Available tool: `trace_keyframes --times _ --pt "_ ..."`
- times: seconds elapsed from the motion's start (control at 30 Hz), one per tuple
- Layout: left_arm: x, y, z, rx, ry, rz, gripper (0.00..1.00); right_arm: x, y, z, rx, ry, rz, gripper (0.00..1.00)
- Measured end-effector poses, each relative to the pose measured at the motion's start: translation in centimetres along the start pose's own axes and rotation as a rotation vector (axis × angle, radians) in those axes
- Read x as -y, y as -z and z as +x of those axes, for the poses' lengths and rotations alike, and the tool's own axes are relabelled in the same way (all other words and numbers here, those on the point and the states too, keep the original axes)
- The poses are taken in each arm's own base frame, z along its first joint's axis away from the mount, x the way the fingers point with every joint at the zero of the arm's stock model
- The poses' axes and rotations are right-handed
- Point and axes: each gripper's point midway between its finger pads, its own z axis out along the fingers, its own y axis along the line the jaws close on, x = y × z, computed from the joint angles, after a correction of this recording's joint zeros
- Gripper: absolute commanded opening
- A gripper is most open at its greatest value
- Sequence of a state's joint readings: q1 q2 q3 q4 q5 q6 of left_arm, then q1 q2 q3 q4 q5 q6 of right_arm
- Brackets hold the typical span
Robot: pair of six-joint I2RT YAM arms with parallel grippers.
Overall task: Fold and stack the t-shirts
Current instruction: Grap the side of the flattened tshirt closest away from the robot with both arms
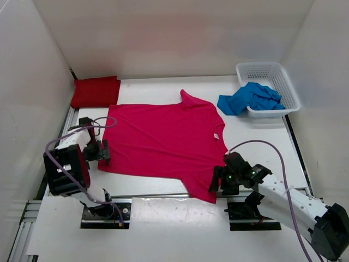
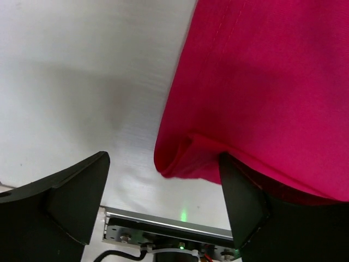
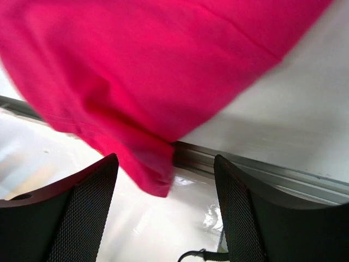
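Three shirts: pink t-shirt (image 1: 163,139) flat on tabletop (image 1: 256,136) ready to fold, dark red t-shirt (image 1: 95,91) folded far-left as stack base, blue t-shirt (image 1: 251,98) in basket (image 1: 256,65). Left fingers (image 2: 71,191) wide at hem corner, right fingers (image 3: 71,202) wide at sleeve; nothing held.

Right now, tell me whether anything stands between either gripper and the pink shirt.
Nothing visible does. The left gripper is open at the near left corner of the pink shirt, the right gripper open at its near sleeve. The folded red shirt and the basket sit away at the back.
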State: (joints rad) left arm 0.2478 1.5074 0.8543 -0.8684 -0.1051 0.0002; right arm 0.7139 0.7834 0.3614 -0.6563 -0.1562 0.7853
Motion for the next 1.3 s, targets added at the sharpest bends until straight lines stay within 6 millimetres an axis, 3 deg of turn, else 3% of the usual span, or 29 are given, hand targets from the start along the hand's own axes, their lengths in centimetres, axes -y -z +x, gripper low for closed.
trace_keyframes --times 0.13,0.33,0.37,0.4,0.5,0.73,0.8,0.83,0.87,0.9,1.07,1.17,1.3 --pt "0.3 -1.1 0.3 -0.033 -0.002 0.008 0.74 0.3 -0.7 1.1 -0.047 -0.003 0.019 0.75" --pt "0.9 -1.2 0.2 -0.026 -0.001 0.043 0.53 -0.1 -1.3 1.8 -0.082 0.037 0.021 0.71" --pt "1.0 -1.2 0.1 -0.025 0.0 0.05 0.45 -0.3 -1.3 1.8 -0.082 0.036 0.013 0.69" --pt "1.1 -1.3 0.2 -0.025 0.002 0.057 0.42 -0.6 -1.3 1.8 -0.082 0.033 0.002 0.58" --pt "1.4 -1.3 0.2 -0.025 -0.001 0.069 0.4 -1.1 -1.5 1.9 -0.088 0.023 -0.026 0.39" --pt "1.5 -1.2 0.5 -0.006 0.0 0.076 0.38 -2.2 -2.6 2.1 -0.12 0.006 -0.092 0.34" --pt "1.5 -1.1 0.6 -0.001 0.001 0.076 0.3 -2.3 -2.8 2.2 -0.13 0.005 -0.092 0.26" --pt "1.4 -1.0 0.7 0.002 0.004 0.076 0.29 -2.4 -2.9 2.2 -0.132 0.006 -0.094 0.21" --pt "1.4 -1.0 0.8 0.004 0.004 0.076 0.27 -2.5 -2.9 2.2 -0.135 0.006 -0.098 0.07" --pt "1.3 -1.0 0.9 0.004 0.005 0.076 0.24 -2.5 -2.9 2.2 -0.136 0.008 -0.102 0.0" --pt "1.3 -0.8 1.1 -0.003 0.011 0.076 0.11 -3.0 -2.4 2.0 -0.139 0.007 -0.104 0.0" --pt "1.1 0.0 0.9 -0.013 0.01 0.076 0.11 -3.9 -0.9 0.4 -0.098 0.008 -0.111 0.0" --pt "0.9 2.6 -1.9 0.045 0.012 0.077 0.12 -6.3 2.6 -6.0 0.072 -0.011 -0.148 0.0"
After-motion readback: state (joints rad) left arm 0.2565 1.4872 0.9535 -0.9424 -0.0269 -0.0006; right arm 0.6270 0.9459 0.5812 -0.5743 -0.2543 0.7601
